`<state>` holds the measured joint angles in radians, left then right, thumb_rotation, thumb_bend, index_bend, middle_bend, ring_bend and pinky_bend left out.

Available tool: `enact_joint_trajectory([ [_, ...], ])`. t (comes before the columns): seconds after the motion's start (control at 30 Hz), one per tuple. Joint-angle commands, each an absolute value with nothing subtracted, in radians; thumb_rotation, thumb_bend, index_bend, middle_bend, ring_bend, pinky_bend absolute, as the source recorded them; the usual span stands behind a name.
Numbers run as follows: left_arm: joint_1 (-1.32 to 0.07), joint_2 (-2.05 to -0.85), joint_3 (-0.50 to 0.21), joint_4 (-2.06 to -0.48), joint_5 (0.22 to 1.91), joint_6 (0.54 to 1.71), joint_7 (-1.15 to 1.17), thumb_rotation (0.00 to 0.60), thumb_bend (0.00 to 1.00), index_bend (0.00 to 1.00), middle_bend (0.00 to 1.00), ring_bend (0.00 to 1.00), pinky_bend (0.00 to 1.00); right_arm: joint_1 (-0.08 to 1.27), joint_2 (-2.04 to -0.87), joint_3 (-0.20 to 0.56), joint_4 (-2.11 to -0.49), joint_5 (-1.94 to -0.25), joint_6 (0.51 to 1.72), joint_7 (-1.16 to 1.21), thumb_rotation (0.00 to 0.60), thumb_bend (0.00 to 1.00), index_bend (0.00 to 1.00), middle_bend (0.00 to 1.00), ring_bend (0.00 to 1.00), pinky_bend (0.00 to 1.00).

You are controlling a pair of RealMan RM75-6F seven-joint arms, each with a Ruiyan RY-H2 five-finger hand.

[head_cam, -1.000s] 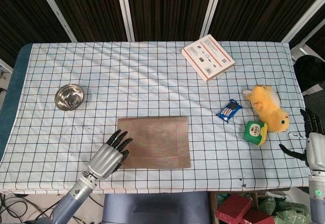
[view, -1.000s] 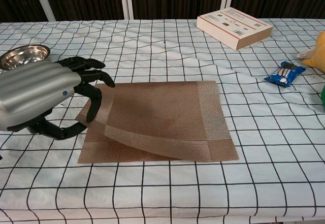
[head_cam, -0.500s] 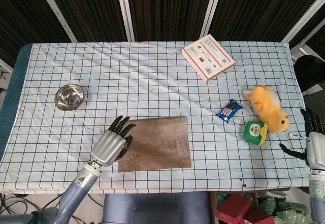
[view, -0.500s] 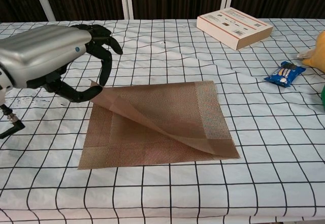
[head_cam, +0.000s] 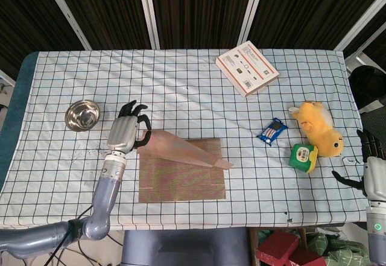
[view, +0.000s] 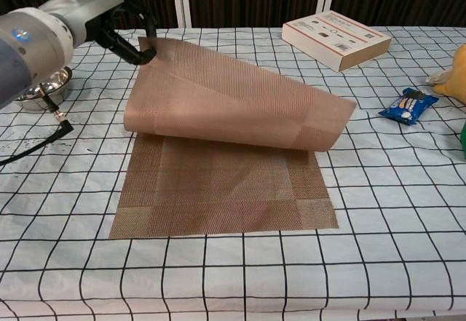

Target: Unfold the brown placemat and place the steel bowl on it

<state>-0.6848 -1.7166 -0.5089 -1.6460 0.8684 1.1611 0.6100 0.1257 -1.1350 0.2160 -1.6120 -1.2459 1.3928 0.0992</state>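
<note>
Checked tablecloth point(head_cam: 199, 91) covers table. Brown placemat point(head_cam: 181, 178) at near centre, lower layer flat; upper layer point(view: 226, 95) lifted and curling. Left hand point(head_cam: 125, 132) pinches its far-left corner between fingers point(view: 124, 44), raised. Right hand point(head_cam: 371, 172) at right table edge, fingers spread, holding nothing. Steel bowl point(head_cam: 82, 114) sits left of placemat, just beyond left hand, untouched

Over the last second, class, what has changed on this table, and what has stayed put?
The left hand took hold of the placemat by the near-left corner of its top layer and has lifted it up and away toward the far side, peeling that layer open. The bowl, box, snack packet, plush toy and right hand have not moved.
</note>
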Motion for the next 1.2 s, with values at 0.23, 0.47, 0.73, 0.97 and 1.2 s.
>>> enact_joint_trajectory([
  [0.23,-0.883,-1.776,-0.689,-1.403,0.672,1.128,0.631,0.600,0.44,0.57,0.19,0.01,0.08,0.126,-1.134,0.221,-1.614,-1.231,1.388,0.096,0.600,0.02,0.00,0.00,0.00,0.16],
  [0.47,-0.979,-1.783,-0.733,-1.243,0.575,1.117,0.678,0.600,0.44,0.53,0.18,0.00,0.07,0.127,-1.133,0.219,-1.618,-1.229,1.382,0.096,0.600,0.02,0.00,0.00,0.00,0.16],
  [0.73,-1.047,-1.800,-0.723,-1.109,0.434,1.100,0.772,0.600,0.08,0.04,0.00,0.00,0.00,0.127,-1.131,0.221,-1.618,-1.220,1.379,0.092,0.600,0.02,0.00,0.00,0.00,0.16],
  [0.97,-1.021,-1.769,-0.694,-1.130,0.461,1.115,0.730,0.600,0.08,0.00,0.00,0.00,0.00,0.128,-1.129,0.218,-1.620,-1.222,1.376,0.090,0.600,0.02,0.00,0.00,0.00,0.16],
  [1.2,-0.880,-1.613,-0.600,-1.365,0.558,1.131,0.676,0.600,0.08,0.00,0.00,0.00,0.00,0.126,-1.130,0.215,-1.622,-1.231,1.383,0.084,0.600,0.02,0.00,0.00,0.00,0.16],
])
